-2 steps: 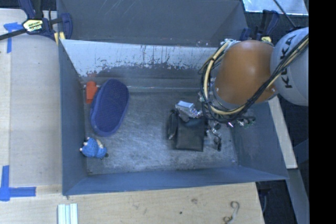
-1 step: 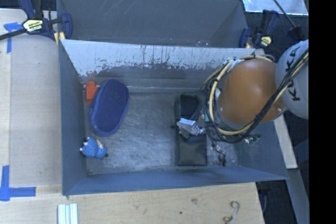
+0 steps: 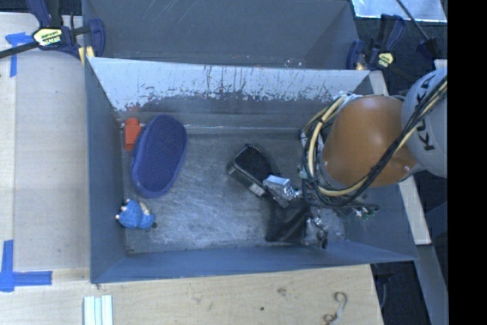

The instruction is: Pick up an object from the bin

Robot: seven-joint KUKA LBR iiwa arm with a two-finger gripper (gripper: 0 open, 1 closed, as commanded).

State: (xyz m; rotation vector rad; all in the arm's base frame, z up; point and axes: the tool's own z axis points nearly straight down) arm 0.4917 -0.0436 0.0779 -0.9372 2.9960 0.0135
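Camera view: the arm (image 3: 426, 125) comes into the bin (image 3: 205, 213) from the right, and its rounded orange cover (image 3: 365, 141), wrapped by dark and yellow cables (image 3: 316, 133), hangs over the right end of the floor. Below the cover the pincer (image 3: 293, 228) is low in the near right corner, a dark shape close to the floor. It is too dark and too hidden by the wrist to tell how far it is open or whether it has hold of anything.

The nearest thing is a black block (image 3: 253, 166), lying tilted on the floor right of centre, just up and left of the pincer. A small silver piece (image 3: 278, 186) sits at the block's lower right end, between it and the wrist.

The rest lies well apart at the left end. A blue oval pad (image 3: 158, 154) lies lengthwise near the left wall, and an orange piece (image 3: 132, 133) touches its upper left edge. A small blue toy (image 3: 135, 216) sits in the near left corner.
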